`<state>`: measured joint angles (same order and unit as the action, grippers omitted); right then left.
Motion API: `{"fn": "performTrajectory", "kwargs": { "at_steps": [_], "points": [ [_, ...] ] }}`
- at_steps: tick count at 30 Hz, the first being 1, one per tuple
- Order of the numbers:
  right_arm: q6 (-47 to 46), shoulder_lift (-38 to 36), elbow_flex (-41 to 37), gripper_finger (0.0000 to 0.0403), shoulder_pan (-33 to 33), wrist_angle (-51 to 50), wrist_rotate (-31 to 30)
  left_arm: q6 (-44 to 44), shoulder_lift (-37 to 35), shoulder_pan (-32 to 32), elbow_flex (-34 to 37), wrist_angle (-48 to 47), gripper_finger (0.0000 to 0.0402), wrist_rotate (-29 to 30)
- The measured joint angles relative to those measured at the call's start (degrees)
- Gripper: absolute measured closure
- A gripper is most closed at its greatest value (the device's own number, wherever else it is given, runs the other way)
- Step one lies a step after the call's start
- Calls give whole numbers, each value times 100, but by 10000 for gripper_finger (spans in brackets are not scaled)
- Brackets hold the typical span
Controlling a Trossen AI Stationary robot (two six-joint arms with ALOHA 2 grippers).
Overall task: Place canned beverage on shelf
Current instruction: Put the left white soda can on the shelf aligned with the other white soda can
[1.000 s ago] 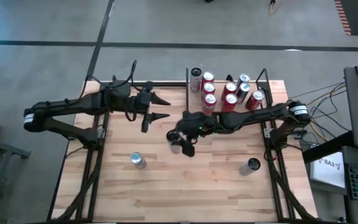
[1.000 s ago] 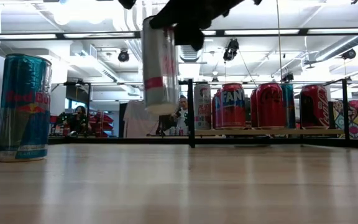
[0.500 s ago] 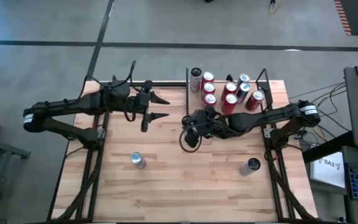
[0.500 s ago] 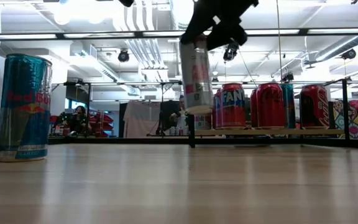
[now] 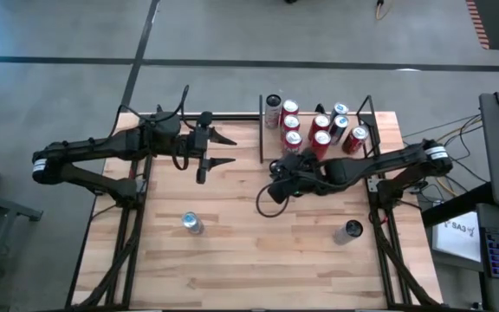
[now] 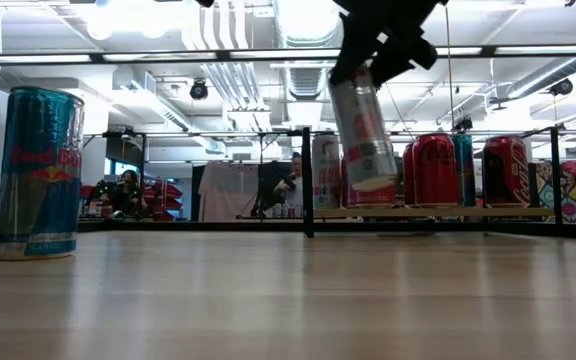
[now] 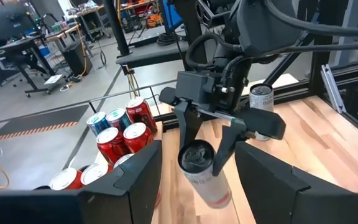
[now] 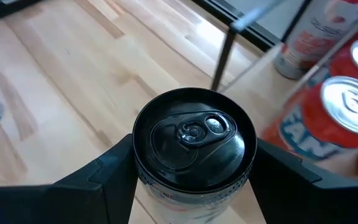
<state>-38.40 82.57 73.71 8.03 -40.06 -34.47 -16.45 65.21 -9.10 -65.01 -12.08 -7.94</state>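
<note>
My right gripper [image 5: 275, 185] is shut on a slim white can [image 6: 361, 135] with a pink band and a black top [image 8: 194, 137]. It holds the can high over the table's middle, just near of the shelf [image 5: 261, 130]. The shelf, a light board [image 6: 428, 212] edged by black rods, stands at the table's far right and carries several red cans [image 5: 320, 139] and a white one [image 5: 273, 111]. My left gripper [image 5: 223, 149] hovers open and empty at the far left, pointing toward the held can [image 7: 202, 171]. My right gripper pinches the can's upper wall [image 8: 143, 175], just under the black top, between its two fingers [image 7: 182, 130]. The fingers come slanting down from the table's right side. The can hangs tilted below them, lifted well clear of the table.
A blue Red Bull can [image 5: 191, 223] stands upright at the near left of the table, large in the low view [image 6: 38, 170]. Another upright can [image 5: 349, 230] stands near the table's right edge. Black frame rails run along both sides of the table.
My right gripper has carried the can toward the table's right edge and the shelf, turning its wrist as it went. The can, upright a second ago, now hangs tilted and still clear of the table.
</note>
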Motion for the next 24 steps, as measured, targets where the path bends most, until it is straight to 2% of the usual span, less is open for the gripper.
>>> {"fn": "performTrajectory", "kwargs": {
  "at_steps": [7, 12, 18, 24],
  "points": [
    [-216, -394, -213, 156, 50, -81, -47, -132, 0, 0, 0, -8, 212, 0],
    [-440, -715, -681, 156, 138, 109, -656, -245, 0, 0, 0, -79, 212, -1],
    [-430, -1094, -1576, 156, 145, 1421, -1092, -409, 6, 0, 0, -195, 212, -2],
    [-282, -1122, -2217, 156, 41, 2573, -1379, -448, 24, -2, 0, -177, 212, -4]
  ]
}}
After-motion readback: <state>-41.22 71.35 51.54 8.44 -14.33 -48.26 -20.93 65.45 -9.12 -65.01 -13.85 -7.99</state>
